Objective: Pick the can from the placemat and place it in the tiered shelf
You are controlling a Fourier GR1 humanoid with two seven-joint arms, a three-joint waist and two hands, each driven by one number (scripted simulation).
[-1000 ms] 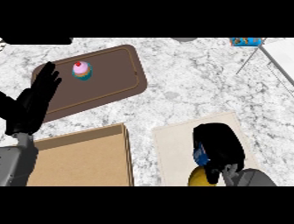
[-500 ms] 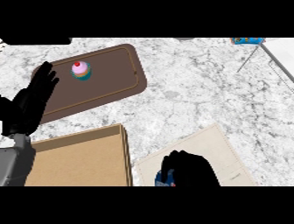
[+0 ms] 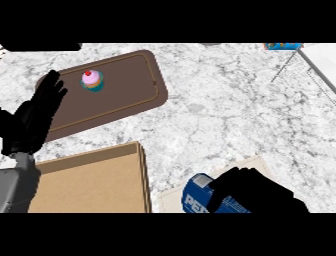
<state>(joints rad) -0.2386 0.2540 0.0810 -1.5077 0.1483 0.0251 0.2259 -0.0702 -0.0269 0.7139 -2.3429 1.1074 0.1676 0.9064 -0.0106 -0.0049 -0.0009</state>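
Right hand [image 3: 256, 192] sits at the counter's [image 3: 230, 110] near edge, fingers curled round the blue can [image 3: 200, 199], which lies tilted over the pale placemat [image 3: 256, 164]; whether it has cleared the mat cannot be told. Left hand [image 3: 31, 117] rests with straight fingers at the counter's left edge, over the brown tray [image 3: 130, 90] carrying a cupcake [image 3: 91, 80]. A cardboard box [image 3: 90, 182] stands just beside the placemat at the near edge. The tiered shelf [image 3: 330, 75] occupies the far right corner, well apart from the can.

Step in hand, as judged: lift and carry. Recommended: raise the can straight off the mat before travelling, bring it upright, route across the bare counter toward the far right corner, and approach the shelf's wire frame from the open side to avoid striking its posts.
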